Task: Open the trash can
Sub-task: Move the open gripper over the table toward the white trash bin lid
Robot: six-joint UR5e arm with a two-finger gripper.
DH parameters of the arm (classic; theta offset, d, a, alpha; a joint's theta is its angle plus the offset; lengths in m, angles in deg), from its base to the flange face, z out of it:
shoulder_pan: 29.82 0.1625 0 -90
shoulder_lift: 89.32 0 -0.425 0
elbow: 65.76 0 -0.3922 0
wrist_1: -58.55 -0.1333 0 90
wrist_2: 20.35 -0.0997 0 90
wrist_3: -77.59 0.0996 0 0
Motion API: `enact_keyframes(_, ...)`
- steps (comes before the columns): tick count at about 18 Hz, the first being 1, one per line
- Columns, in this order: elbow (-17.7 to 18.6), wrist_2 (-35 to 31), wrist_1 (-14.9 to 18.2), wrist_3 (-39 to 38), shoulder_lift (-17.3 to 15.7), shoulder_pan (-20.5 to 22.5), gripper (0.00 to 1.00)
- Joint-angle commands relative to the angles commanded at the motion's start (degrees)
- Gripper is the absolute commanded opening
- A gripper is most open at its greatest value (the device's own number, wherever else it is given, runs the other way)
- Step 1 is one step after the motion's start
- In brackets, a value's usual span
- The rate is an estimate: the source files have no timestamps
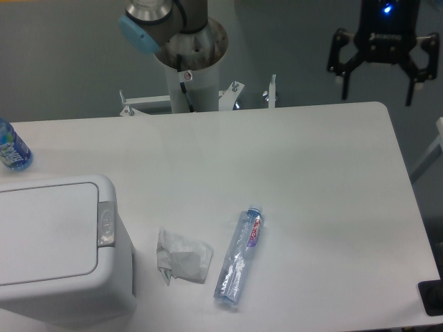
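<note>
overhead, jaws spread; trash can closed

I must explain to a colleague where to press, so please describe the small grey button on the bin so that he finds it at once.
Start at the big white trash can at the table's near left corner. Its flat lid faces up, and the grey button sits in the middle of the lid's right edge, on the side facing the crumpled paper. It is the only grey part on the otherwise white bin.
</note>
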Motion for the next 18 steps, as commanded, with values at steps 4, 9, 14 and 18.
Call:
enact_keyframes(4, 0.00, -0.09, -6.06, -14.77, 1.58, -5.53, 1.00)
enact_keyframes(9, 0.17, -0.18, -6.50, -19.89, 2.90, -10.02, 1.00)
enact_keyframes(14, 0.26, -0.18, -6.59, -29.71, 4.04, -13.54, 1.00)
enact_keyframes(18, 0.26, -0.09, -10.53, -41.67, 5.62, -17.49, 1.00)
